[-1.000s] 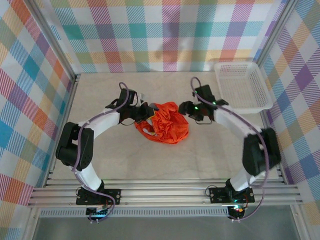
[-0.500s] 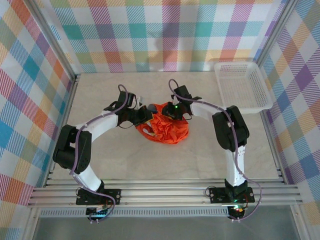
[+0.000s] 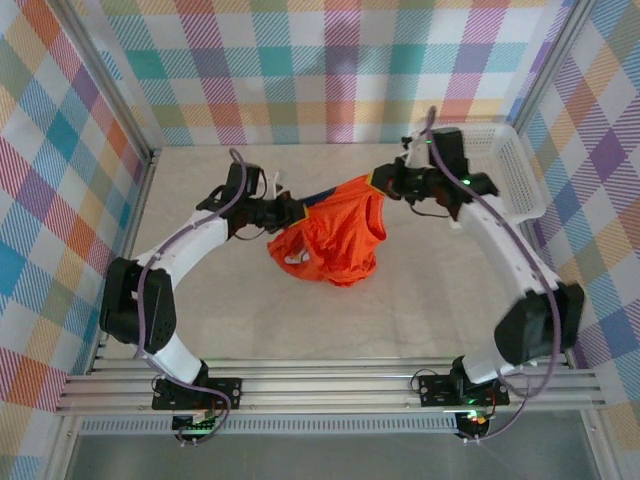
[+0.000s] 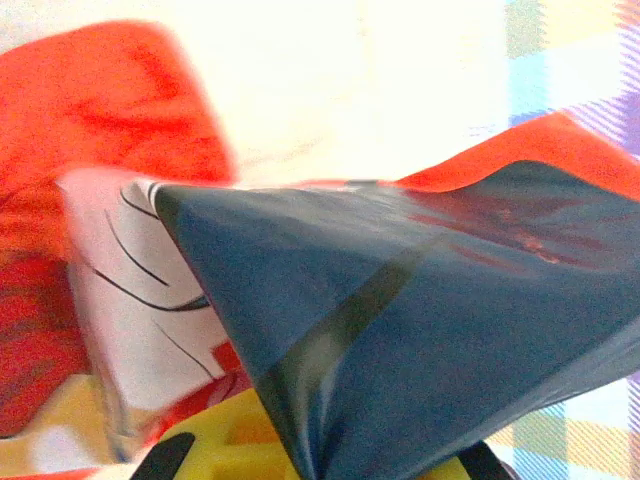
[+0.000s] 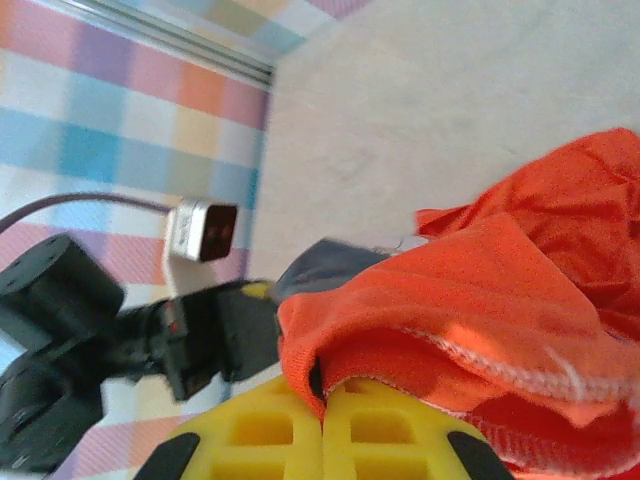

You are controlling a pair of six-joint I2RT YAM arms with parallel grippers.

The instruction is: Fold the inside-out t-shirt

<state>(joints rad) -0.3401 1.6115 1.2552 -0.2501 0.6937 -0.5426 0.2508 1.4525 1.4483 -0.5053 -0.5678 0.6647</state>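
Note:
The inside-out t-shirt [image 3: 340, 240], bright orange-red, hangs stretched between both grippers above the table, and its lower part is bunched on the surface. My left gripper [image 3: 292, 213] is shut on the shirt's left end. In the left wrist view a dark blue piece of the fabric [image 4: 430, 320] comes out of the shut left gripper [image 4: 310, 462], with a white print [image 4: 130, 300] beside it. My right gripper [image 3: 383, 184] is shut on the shirt's right end, raised toward the back right. In the right wrist view its yellow fingers [image 5: 250, 430] pinch an orange hem [image 5: 400, 330].
A white plastic basket [image 3: 500, 185] stands at the back right, close behind the right arm. Plaid walls enclose the table on three sides. The aluminium rail [image 3: 320, 385] runs along the near edge. The left arm's wrist [image 5: 150, 330] appears in the right wrist view.
The right gripper shut on the shirt's edge and drew it up and to the back right, spreading the crumpled cloth. The left gripper kept its hold and shifted slightly back.

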